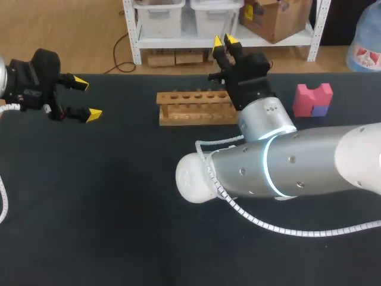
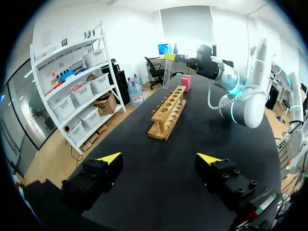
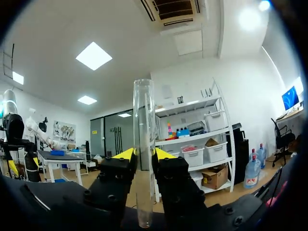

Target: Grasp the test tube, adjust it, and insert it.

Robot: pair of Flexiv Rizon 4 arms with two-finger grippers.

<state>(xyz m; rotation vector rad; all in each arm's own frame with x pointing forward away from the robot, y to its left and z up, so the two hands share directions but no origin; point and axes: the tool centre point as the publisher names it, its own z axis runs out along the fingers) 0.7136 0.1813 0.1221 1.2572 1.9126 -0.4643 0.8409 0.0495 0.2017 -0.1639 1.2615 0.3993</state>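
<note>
Black matte tabletop point(image 1: 107, 202): covers the whole working area. Pink block with a notched top point(image 1: 312, 95): stands upright on the tabletop near its far edge, towards the right side. Small purple-blue block point(image 1: 319, 111): sits touching the pink block's lower front, partly tucked against it.

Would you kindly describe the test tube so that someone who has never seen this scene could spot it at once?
On the black table, find the wooden rack by the far edge; the right pincer hovers near the rack's right end. The test tube is clamped between its yellow-tipped fingers. Unlike the rack and the pink block, it is a clear cylinder held off the table.
</note>
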